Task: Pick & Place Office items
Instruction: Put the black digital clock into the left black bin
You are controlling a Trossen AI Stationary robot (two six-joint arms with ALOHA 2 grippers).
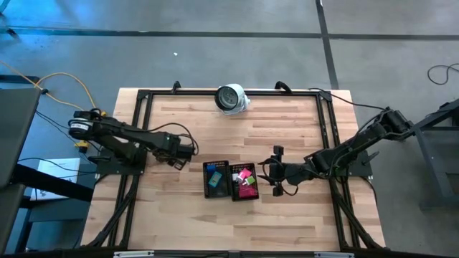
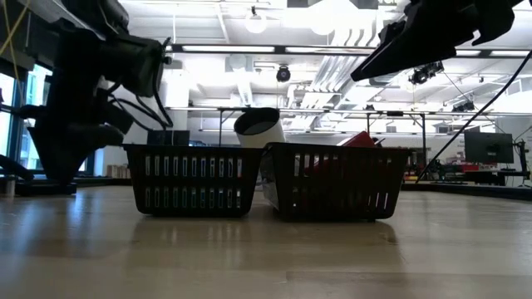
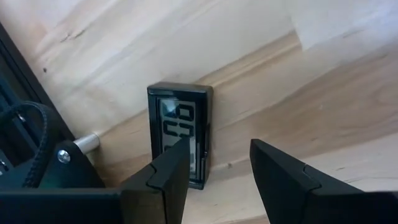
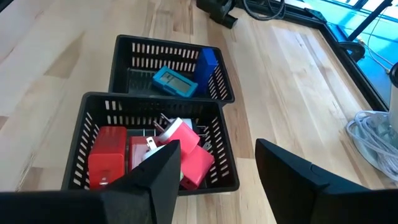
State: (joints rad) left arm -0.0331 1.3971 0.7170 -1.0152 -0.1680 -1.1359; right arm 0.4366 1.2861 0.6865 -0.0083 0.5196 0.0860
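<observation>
Right tool [image 1: 276,170] open and holding nothing, hanging just right of the two black trays. Fingers [image 4: 155,180] wide apart in the right wrist view, with nothing between them. Left tool [image 1: 192,151] open too, empty, out on the left side of the counter [image 1: 287,215], left of the trays and a bit farther back. Below the left tool, a small black thing with a grey screen [image 3: 179,134] flat on the wood. Right tray [image 1: 244,182] full of pink and red pieces [image 4: 186,158], plus a green piece and a white piece [image 4: 174,127] on top. Left tray [image 1: 216,179] with a blue-green piece [image 4: 175,81] and a dark blue block [image 4: 206,67] inside. Trays side by side, touching, near the middle of the counter. Far back at the counter's edge, a round white-and-grey thing [image 1: 231,98].
</observation>
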